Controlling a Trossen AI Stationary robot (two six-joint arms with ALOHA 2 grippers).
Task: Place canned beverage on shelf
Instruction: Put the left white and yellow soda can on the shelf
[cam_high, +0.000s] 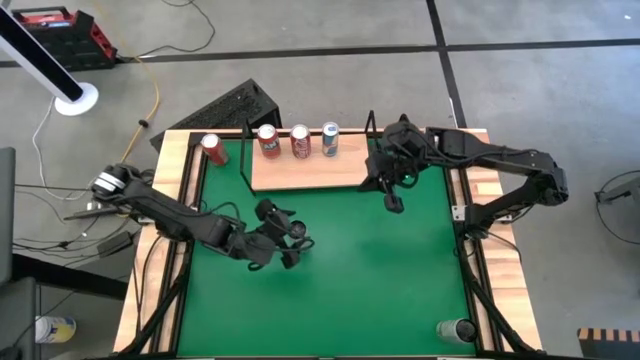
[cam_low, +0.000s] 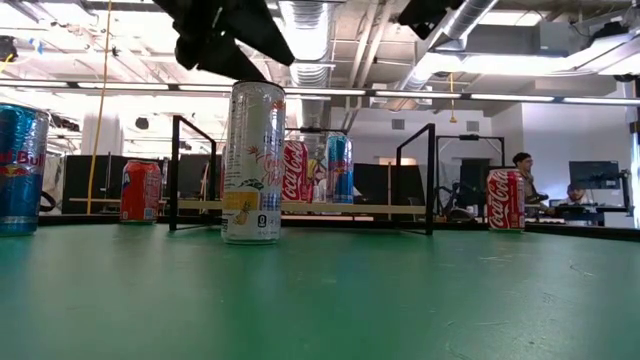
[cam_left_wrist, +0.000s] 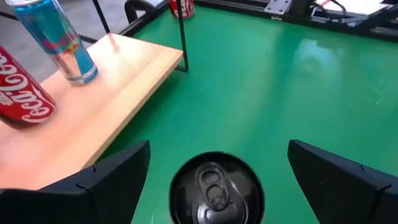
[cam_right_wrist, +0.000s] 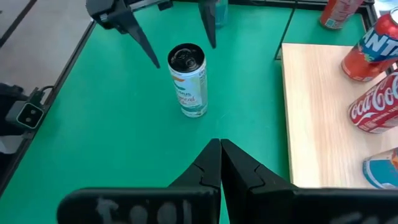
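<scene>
So we're anchoring everything to the shelf (cam_high: 308, 165), the little light-wood board with thin black rods at its ends, sitting at the far edge of the green table (cam_high: 380, 280).

From above we see three cans in a row on the shelf's back edge: an orange-red one (cam_high: 267, 139), a Coke (cam_high: 300, 141) and a blue one (cam_high: 330, 138). Another red can (cam_high: 213, 149) stands off the shelf's left end. What we can't make out from up there is the can being worked on, because the left gripper (cam_high: 287, 245) covers it, out on the green a fair way in front of the shelf.

The low view fixes that: a tall pale slim can (cam_low: 252, 162) stands upright on the table in front of the shelf, dark gripper parts hanging just above it. It also shows a Red Bull can (cam_low: 21, 168) at the near left and a Coke can (cam_low: 506, 199) past the shelf's right end.

The left wrist view looks straight down on the slim can's lid (cam_left_wrist: 216, 190), with the fingers (cam_left_wrist: 112, 180) spread wide on either side, not touching it.

The right gripper (cam_right_wrist: 220, 163) hovers just off the shelf's right front corner, its fingers pressed together with nothing between them. Its view shows the slim can upright under the left arm's spread fingers.
</scene>
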